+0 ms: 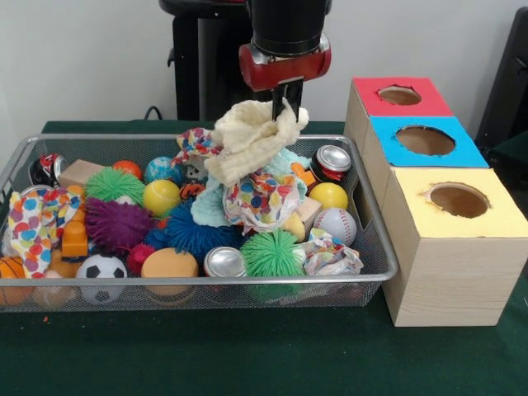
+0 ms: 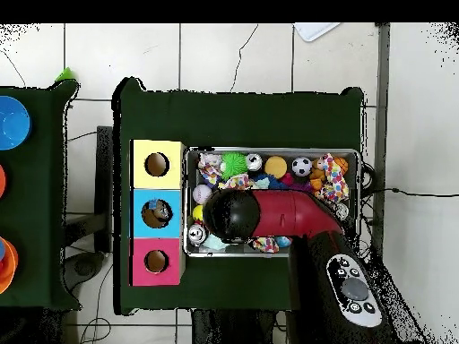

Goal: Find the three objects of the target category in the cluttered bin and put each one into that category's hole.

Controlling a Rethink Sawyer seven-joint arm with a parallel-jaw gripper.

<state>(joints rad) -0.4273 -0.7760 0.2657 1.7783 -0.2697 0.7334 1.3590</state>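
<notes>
My gripper (image 1: 285, 109) hangs over the right-middle of the wire bin (image 1: 206, 281), shut on a cream knitted cloth (image 1: 252, 140). The cloth is pulled up from the pile and droops to the left below the fingers. A polka-dot cloth (image 1: 262, 200) and a pale blue cloth (image 1: 211, 206) lie just beneath it. Another polka-dot cloth (image 1: 31, 224) drapes at the bin's left end. In the overhead view the red arm (image 2: 287, 218) covers the gripper and much of the bin (image 2: 269, 150).
A row of three boxes stands beside the bin, with red (image 1: 399, 95), blue (image 1: 425, 140) and yellow (image 1: 459, 200) holed tops. The bin holds several balls, spiky balls (image 1: 273, 252), cans (image 1: 224, 262) and wooden blocks. Dark green cloth (image 1: 247, 346) covers the table.
</notes>
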